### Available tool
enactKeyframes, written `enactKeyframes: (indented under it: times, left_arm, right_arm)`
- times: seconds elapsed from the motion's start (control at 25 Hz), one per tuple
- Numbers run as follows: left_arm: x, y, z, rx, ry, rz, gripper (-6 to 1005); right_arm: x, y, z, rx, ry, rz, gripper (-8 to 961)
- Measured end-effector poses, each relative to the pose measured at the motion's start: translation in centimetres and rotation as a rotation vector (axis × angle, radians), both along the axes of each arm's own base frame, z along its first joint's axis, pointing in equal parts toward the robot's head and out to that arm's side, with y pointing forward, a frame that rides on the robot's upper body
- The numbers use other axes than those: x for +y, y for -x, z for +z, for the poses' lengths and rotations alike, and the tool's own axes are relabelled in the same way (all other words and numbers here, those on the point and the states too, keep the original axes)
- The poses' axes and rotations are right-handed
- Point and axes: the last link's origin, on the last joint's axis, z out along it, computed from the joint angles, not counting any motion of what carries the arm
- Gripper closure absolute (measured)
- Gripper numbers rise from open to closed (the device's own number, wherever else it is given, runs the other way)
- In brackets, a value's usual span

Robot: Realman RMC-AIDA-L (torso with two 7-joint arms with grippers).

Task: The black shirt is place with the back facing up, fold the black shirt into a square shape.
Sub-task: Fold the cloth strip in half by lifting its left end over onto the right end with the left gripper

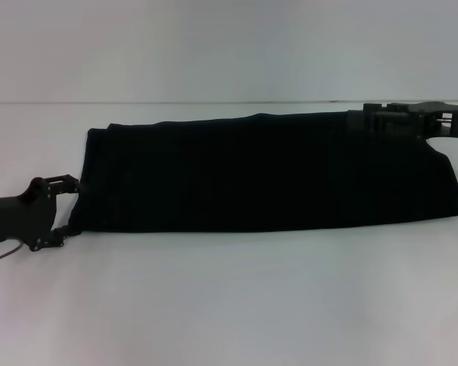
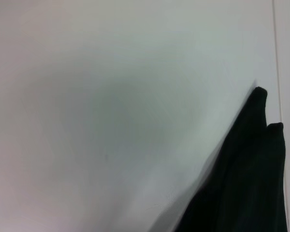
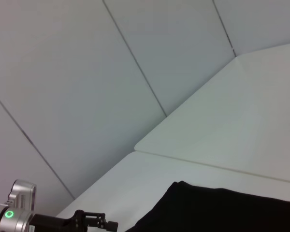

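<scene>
1. Looking from the head view, the black shirt (image 1: 267, 171) lies flat on the white counter (image 1: 229, 297) as a long folded band stretching from the robot's left to its right, with no lettering showing. The left gripper (image 1: 70, 206) sits at the shirt's left end near its front corner, touching the cloth; its jaws stand spread. The right gripper (image 1: 366, 120) hovers over the shirt's far right corner; whether its jaws are spread or closed cannot be told, since black metal merges with black cloth. The right arm runs off the frame's edge.

2. In the left wrist view, only a dark folded corner of the black shirt (image 2: 246, 179) shows against the pale counter (image 2: 111, 121); two small rounded tips of cloth stick out. No jaws are visible.

3. In the right wrist view, an edge of the black shirt (image 3: 222, 210) lies on the counter (image 3: 222, 125), with panelled walls (image 3: 87, 72) behind. The left gripper (image 3: 94, 223) appears far off, partly cut off.
</scene>
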Motion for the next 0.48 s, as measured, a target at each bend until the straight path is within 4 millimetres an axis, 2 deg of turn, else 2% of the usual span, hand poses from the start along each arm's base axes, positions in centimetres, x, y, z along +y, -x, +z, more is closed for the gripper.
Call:
enactKeyframes:
  times: [0.48]
  left_arm:
    - [0.86,-0.71,0.37,0.049,-0.005,-0.086,233]
  right_arm:
    - [0.06,-0.03,0.2,0.01,-0.01,-0.004,250]
